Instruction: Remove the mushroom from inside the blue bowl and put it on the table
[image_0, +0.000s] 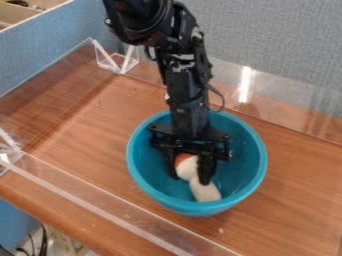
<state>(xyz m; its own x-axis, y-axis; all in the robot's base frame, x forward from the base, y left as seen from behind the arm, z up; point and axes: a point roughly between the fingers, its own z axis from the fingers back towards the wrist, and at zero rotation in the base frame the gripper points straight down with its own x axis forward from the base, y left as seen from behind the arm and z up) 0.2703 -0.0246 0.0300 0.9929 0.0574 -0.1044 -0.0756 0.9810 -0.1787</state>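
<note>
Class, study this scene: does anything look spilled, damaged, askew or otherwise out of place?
Nothing stands out. The blue bowl sits upright on the table, nothing spilled. The gripper reaches down into it, shut on the mushroom.

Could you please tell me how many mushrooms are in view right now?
1. The mushroom is inside the blue bowl, with the gripper shut on its orange cap end and its cream stem pointing toward the bowl's near wall. The arm could hide others.
</note>
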